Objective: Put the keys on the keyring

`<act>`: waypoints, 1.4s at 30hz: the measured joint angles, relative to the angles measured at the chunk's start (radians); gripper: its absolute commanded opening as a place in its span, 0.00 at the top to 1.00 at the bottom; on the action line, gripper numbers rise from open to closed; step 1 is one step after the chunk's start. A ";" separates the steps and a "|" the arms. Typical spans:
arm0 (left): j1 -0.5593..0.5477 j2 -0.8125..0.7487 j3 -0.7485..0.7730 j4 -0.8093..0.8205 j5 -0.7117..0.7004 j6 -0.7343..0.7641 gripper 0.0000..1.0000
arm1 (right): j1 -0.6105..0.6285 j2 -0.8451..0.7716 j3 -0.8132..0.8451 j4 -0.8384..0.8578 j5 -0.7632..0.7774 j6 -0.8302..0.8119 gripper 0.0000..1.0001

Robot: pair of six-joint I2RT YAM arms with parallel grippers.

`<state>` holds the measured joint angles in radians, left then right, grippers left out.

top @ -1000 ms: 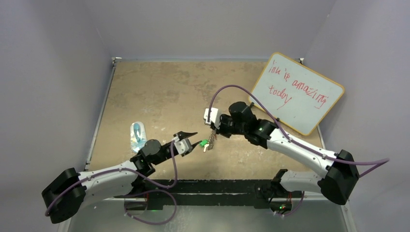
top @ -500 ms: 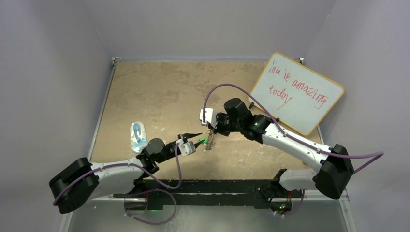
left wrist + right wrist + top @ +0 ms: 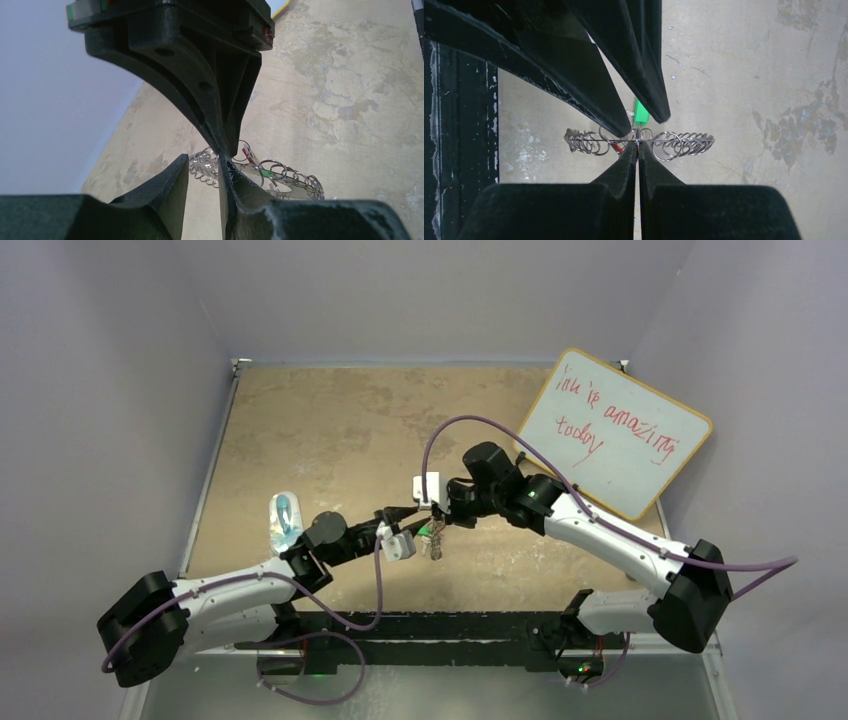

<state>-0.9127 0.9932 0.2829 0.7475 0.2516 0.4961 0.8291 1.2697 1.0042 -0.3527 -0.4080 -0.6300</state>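
Observation:
The keyring [image 3: 436, 543] hangs edge-on from my right gripper [image 3: 438, 520], well above the table. In the right wrist view my right gripper [image 3: 637, 146] is shut on the ring's rim [image 3: 684, 142], with loops fanning out to both sides. My left gripper [image 3: 408, 528] is right beside the ring, with its jaws a little apart and nothing between them [image 3: 204, 162]. The green key head [image 3: 641, 112] and the red key head [image 3: 618, 148] show among the loops. Both also show in the left wrist view, green [image 3: 267, 173] and red [image 3: 246, 151]. The key blades are partly hidden.
A clear bluish plastic object [image 3: 284, 520] lies to the left of the left arm. A whiteboard [image 3: 618, 435] with red writing leans at the back right. A black strip [image 3: 440, 625] runs along the table's near edge. Grey walls close in three sides.
My left gripper has moved right and slightly away, up to the hanging ring. My right gripper has shifted a little toward the near edge with the ring. The green key is now at the ring.

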 measured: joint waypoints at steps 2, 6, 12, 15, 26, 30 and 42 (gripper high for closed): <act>0.000 0.004 0.040 -0.078 0.021 0.029 0.74 | 0.000 0.000 0.002 -0.007 -0.007 -0.004 1.00; 0.000 0.021 0.109 -0.184 0.052 0.069 0.75 | 0.000 0.000 0.003 -0.013 -0.013 -0.012 1.00; 0.000 0.051 0.126 -0.253 0.078 0.087 0.76 | 0.002 0.000 0.006 -0.017 -0.014 -0.018 1.00; 0.000 0.069 0.135 -0.290 0.086 0.093 0.77 | 0.002 0.000 0.006 -0.017 -0.014 -0.018 1.00; 0.002 0.091 0.169 -0.330 0.081 0.101 1.00 | 0.002 0.000 0.006 -0.036 -0.024 -0.027 1.00; 0.002 0.092 0.171 -0.330 0.075 0.099 1.00 | 0.002 0.000 0.006 -0.034 -0.024 -0.016 0.89; 0.001 0.074 -0.016 0.027 0.031 -0.133 1.00 | -0.094 -0.105 -0.155 0.269 -0.092 0.185 0.44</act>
<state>-0.9115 1.0672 0.2668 0.7746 0.2825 0.3630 0.7353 1.1652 0.8490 -0.0841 -0.4995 -0.4454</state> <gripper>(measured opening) 0.004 0.553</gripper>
